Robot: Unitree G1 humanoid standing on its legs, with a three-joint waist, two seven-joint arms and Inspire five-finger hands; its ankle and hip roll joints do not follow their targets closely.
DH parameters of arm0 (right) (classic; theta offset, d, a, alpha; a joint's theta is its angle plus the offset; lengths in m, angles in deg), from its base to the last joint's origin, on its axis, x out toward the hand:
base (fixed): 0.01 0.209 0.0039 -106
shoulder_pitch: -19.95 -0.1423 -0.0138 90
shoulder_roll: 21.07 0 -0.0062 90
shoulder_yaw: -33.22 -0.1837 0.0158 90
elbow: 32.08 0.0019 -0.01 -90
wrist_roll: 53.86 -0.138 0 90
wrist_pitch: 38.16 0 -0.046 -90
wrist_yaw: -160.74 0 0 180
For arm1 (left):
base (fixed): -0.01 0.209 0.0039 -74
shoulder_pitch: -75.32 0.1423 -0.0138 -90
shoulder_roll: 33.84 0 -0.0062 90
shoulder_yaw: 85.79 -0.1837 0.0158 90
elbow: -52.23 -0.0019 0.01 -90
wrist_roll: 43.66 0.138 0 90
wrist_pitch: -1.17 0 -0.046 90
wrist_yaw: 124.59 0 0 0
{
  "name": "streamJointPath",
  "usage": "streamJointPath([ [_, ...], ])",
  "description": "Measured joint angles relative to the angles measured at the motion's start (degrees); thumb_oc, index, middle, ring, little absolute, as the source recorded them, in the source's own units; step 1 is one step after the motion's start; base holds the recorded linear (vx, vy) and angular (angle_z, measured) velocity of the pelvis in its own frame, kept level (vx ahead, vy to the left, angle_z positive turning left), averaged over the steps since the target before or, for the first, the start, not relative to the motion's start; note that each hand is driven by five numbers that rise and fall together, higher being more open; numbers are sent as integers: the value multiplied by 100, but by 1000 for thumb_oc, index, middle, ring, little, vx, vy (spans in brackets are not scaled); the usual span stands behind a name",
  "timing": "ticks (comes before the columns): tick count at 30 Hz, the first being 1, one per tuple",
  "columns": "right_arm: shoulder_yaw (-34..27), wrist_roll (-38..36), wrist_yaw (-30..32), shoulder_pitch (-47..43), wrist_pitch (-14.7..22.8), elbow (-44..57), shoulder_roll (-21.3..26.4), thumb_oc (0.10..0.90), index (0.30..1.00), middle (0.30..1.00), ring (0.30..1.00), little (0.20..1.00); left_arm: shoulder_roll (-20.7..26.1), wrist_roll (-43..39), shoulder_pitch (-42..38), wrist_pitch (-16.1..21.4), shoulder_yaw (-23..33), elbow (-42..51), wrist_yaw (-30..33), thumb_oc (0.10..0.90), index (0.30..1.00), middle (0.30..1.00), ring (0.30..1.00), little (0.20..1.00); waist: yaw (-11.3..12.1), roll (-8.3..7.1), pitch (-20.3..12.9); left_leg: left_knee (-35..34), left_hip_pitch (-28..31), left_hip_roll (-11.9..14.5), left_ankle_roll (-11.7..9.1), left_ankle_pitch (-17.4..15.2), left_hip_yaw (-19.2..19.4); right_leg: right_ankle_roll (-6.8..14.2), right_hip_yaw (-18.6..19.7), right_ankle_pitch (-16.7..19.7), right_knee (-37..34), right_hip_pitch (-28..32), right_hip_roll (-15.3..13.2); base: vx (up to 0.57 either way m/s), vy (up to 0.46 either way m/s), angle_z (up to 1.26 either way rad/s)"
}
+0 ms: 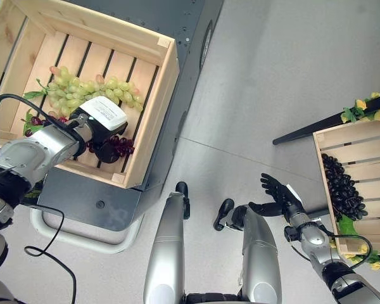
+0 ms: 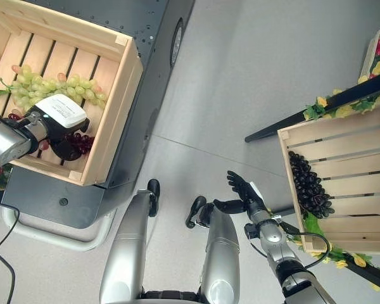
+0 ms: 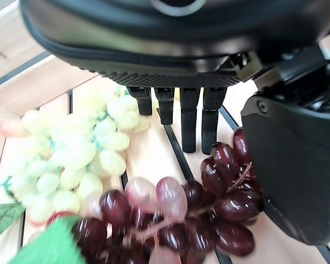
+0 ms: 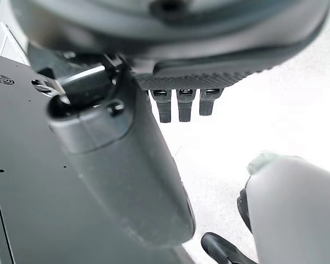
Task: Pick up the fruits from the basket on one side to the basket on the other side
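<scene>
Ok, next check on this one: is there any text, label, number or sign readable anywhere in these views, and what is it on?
None: no legible text in any view.
White cover on the left hand, over the red grapes in the left crate: faint marks, too small to read.
Right hand, right crate, black grapes: no print visible.

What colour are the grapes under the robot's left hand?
Dark red grapes, clearest in the left wrist view.
</scene>
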Motion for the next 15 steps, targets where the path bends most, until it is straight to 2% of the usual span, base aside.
streamJointPath([
  [2, 0, -2, 0, 0, 0, -55, 0, 800, 900, 900, 900, 900, -66, 164, -39, -140, 0, -2, -136, 800, 900, 900, 900, 900, -8, -7, -2, -8, -15, 0, -9, 4, -13, -8, -20, 4, -17, -4, 15, 0, 0, 0],
  [4, 3, -173, 1, -4, 0, -82, 1, 800, 900, 900, 900, 900, -78, 213, -61, -140, 0, 8, -183, 494, 441, 441, 441, 441, 0, -8, -2, -19, -14, 0, -14, 7, -20, -10, -29, 3, -19, -4, 20, -8, -32, 3],
  [5, 3, -175, 2, -12, 0, -82, 2, 800, 900, 900, 900, 900, -80, 218, -61, -140, 0, 8, -182, 413, 319, 319, 319, 319, 1, -8, -2, -18, -14, 0, -15, 8, -25, -11, -30, 3, -19, -3, 20, 0, -33, 2],
  [6, 3, -176, 2, -39, 0, -91, 4, 800, 900, 900, 900, 900, -84, 219, -69, -140, 0, 8, -177, 400, 300, 300, 300, 300, 0, -9, -3, -16, -16, 0, -19, 11, -36, -12, -33, 3, -19, 0, 23, 0, 0, 0],
  [13, 2, -174, 2, -73, 56, -71, -5, 800, 900, 900, 900, 900, -135, 221, -110, -141, 11, -99, -175, 400, 300, 300, 300, 300, -11, -59, -5, -11, -10, -1, -29, 21, -99, -19, -43, 13, -26, 21, 26, 0, 0, 0],
  [15, 1, -174, 3, -72, 63, -66, -7, 800, 900, 900, 900, 900, -135, 220, -74, -139, -9, -382, -294, 400, 300, 300, 300, 300, -40, -83, -1, -12, -6, -1, -30, 22, -98, -18, -43, 14, -37, 28, 29, 0, 0, 0],
])
